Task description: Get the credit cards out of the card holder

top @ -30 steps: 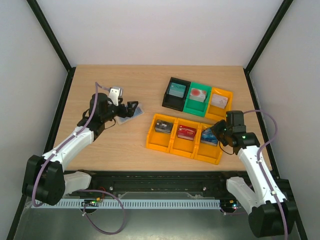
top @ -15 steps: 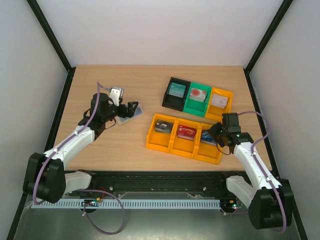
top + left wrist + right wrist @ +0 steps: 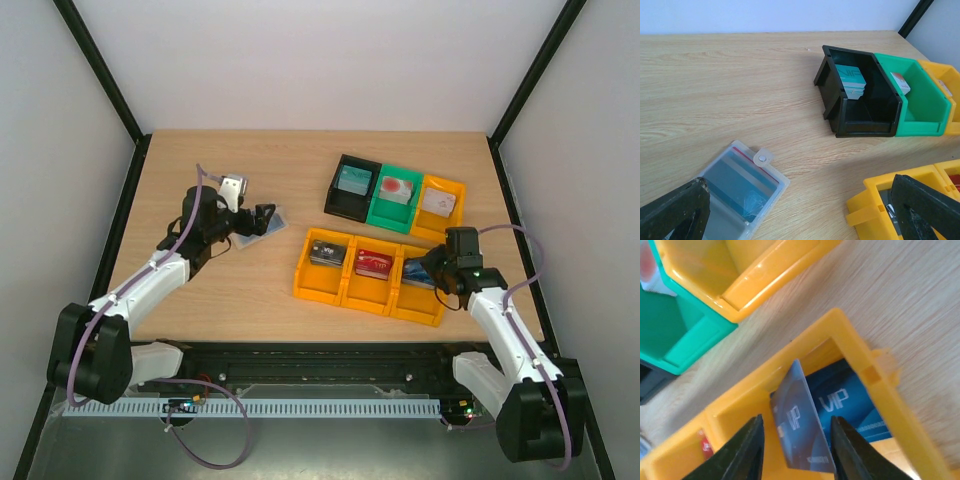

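Right gripper (image 3: 796,452) low over yellow bin (image 3: 865,365)

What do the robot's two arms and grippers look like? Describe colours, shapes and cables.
The left arm and right arm have white shell links and black joints. A thin purple cable loops along each. The left gripper and right gripper are black, each with two chunky fingers. A small silver block sits on the left wrist.
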You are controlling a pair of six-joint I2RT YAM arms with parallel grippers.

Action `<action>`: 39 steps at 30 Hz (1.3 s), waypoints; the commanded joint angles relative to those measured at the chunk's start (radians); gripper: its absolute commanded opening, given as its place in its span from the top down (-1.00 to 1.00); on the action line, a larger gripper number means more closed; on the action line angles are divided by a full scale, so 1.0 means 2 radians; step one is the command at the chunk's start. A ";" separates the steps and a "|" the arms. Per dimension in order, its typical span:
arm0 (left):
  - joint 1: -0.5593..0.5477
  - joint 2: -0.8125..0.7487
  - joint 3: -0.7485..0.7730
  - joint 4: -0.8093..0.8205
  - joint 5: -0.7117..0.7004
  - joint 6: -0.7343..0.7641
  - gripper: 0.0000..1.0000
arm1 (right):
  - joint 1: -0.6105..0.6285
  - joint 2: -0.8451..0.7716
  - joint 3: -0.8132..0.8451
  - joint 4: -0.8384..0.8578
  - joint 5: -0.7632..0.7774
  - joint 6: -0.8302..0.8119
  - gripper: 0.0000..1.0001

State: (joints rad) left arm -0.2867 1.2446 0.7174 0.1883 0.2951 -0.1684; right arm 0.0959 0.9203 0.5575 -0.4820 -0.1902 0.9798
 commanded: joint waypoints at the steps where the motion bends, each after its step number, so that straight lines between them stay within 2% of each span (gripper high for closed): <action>1: 0.003 0.005 0.013 0.001 -0.004 0.008 -0.98 | -0.003 0.001 0.022 -0.050 0.066 -0.006 0.16; 7: 0.003 0.007 0.010 0.001 0.000 0.018 -0.98 | -0.003 0.007 0.067 -0.110 0.121 -0.008 -0.12; 10: 0.004 0.012 0.011 -0.009 -0.006 0.032 -0.98 | -0.003 0.003 0.110 -0.125 0.146 -0.029 -0.15; 13: 0.011 0.032 0.021 -0.039 0.026 0.077 -0.98 | -0.003 0.010 0.145 -0.109 0.118 -0.083 -0.16; 16: 0.028 0.075 0.062 -0.127 0.053 0.148 -0.98 | -0.002 0.038 0.186 -0.090 0.045 -0.147 -0.16; 19: 0.058 0.123 0.108 -0.241 0.025 0.212 -0.98 | 0.008 0.069 0.227 -0.070 -0.016 -0.194 -0.17; 21: 0.085 0.187 0.156 -0.315 0.006 0.224 -0.98 | 0.025 0.097 0.254 -0.062 -0.026 -0.219 -0.17; 24: 0.113 0.271 0.250 -0.396 -0.013 0.211 -0.98 | 0.064 0.142 0.291 -0.056 -0.014 -0.242 -0.17; 31: 0.114 0.372 0.332 -0.400 -0.032 0.086 -0.98 | 0.094 0.211 0.326 -0.031 -0.025 -0.276 -0.17; 34: 0.094 0.382 0.335 -0.375 -0.076 0.073 -0.98 | 0.095 0.214 0.321 -0.018 -0.039 -0.283 -0.18; 39: 0.062 0.379 0.304 -0.353 -0.100 0.049 -0.98 | 0.095 0.233 0.338 -0.024 -0.043 -0.300 -0.18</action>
State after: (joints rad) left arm -0.1192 2.0052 1.3632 -0.5278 0.1623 0.0025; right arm 0.2821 1.3598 1.1793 -0.5495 -0.2646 0.4309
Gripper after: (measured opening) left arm 0.988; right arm 0.590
